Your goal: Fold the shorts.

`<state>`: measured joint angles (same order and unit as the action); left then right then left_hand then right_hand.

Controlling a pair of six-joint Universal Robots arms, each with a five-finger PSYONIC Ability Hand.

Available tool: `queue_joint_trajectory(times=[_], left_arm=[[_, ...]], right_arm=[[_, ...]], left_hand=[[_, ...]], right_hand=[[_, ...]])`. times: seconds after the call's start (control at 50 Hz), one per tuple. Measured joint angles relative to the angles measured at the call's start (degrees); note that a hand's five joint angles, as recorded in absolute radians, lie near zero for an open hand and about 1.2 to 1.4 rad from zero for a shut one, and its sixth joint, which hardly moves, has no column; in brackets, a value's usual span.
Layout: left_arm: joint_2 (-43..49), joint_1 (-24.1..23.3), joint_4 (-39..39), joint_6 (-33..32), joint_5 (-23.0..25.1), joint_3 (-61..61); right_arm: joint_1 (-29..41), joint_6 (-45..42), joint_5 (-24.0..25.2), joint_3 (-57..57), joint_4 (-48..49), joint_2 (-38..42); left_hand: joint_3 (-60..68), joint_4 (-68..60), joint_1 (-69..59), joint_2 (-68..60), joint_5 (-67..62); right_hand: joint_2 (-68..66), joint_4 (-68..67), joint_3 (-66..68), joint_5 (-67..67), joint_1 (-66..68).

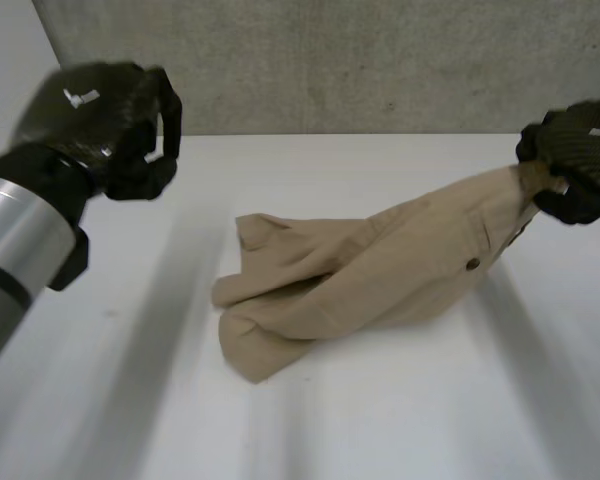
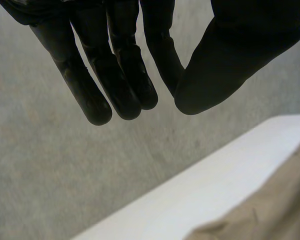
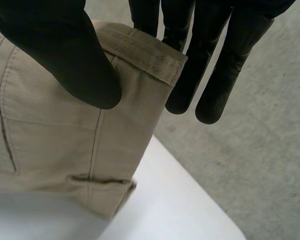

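Observation:
The beige shorts (image 1: 370,275) lie crumpled in the middle of the white table (image 1: 380,420), one end lifted toward the right. My right hand (image 1: 580,160) is at the table's right edge. It pinches the waistband corner of the shorts (image 3: 65,135) between thumb (image 3: 65,55) and fingers. My left hand (image 1: 110,120) hangs in the air at the far left, above the table and apart from the cloth. Its fingers (image 2: 120,75) are drawn against the thumb and hold nothing. A bit of the shorts (image 2: 270,210) lies well below that hand.
A grey concrete wall (image 1: 330,60) stands behind the table's far edge. Bare tabletop (image 1: 130,400) stretches left of and in front of the shorts. Grey floor (image 3: 260,150) lies beyond the table's right edge.

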<state>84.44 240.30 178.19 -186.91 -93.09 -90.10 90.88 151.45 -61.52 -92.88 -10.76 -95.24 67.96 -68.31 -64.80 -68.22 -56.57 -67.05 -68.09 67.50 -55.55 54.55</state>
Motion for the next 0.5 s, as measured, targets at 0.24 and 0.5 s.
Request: queue_joint_trajectory(times=[0.24,0.5], left_arm=[[5.4,-0.2,-1.8,1.1,6.0,-9.2],[17.9,-8.7,2.4,1.6,5.9,-13.4]], right_arm=[[3.6,0.0,-7.5,3.5,-4.2,8.4],[6.1,0.7,-19.7,5.1,5.1,21.8]], left_hand=[[-27.5,28.1,24.3,27.8,26.3],[-26.9,27.4,23.7,27.1,25.6]], right_hand=[[0.0,0.0,0.0,0.0,0.5],[0.0,0.0,0.0,0.0,0.5]])
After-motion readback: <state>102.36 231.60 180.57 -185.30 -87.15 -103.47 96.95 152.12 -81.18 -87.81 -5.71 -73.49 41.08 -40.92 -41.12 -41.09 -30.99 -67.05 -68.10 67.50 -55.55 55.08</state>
